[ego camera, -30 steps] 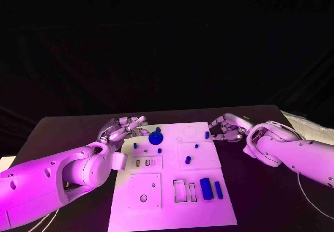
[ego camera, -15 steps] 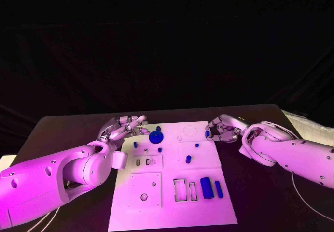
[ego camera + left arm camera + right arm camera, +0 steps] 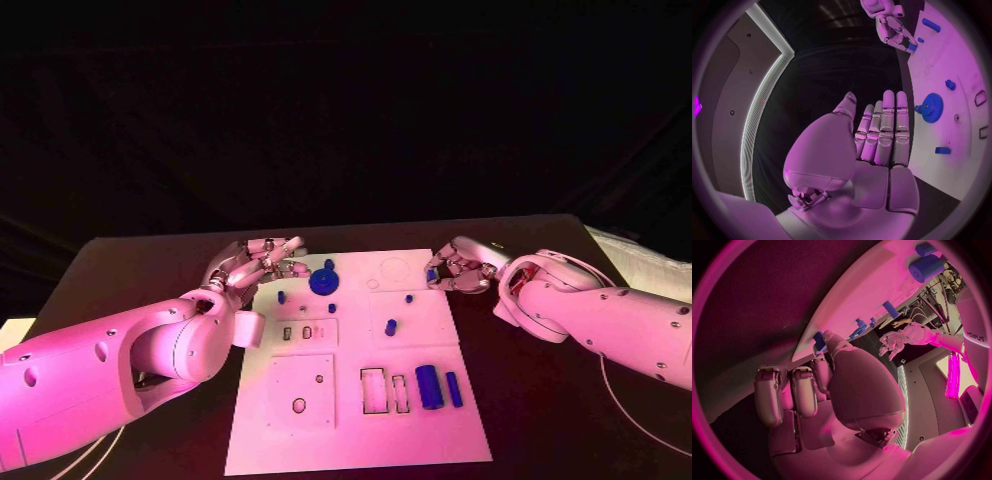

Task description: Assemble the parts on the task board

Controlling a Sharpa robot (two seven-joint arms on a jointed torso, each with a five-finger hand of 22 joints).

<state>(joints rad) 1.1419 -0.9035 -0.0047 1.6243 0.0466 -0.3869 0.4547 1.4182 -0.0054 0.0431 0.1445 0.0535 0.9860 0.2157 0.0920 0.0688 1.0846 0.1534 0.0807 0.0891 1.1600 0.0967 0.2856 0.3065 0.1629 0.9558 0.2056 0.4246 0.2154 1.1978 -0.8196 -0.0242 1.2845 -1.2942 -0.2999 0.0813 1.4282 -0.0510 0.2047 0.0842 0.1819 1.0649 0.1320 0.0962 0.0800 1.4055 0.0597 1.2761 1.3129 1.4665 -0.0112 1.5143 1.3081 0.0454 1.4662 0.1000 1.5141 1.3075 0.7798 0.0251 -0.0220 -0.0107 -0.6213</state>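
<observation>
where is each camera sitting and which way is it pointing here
Head view: on the robot's head, looking down at the task board; both arms enter, left robot hand, right robot hand.
Left wrist view: behind the left robot hand, facing over its flat fingers towards the board's far end.
Right wrist view: behind the right robot hand, facing along the board's edge.
Shared: the blue gear appears in head and left wrist views.

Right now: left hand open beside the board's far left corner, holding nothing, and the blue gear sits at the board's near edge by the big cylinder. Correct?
Not quite. The left hand is open by the task board's far left corner, holding nothing, but the blue gear sits at the far end, just beside that hand. The big cylinder is at the near end. The head view shows it.
</observation>
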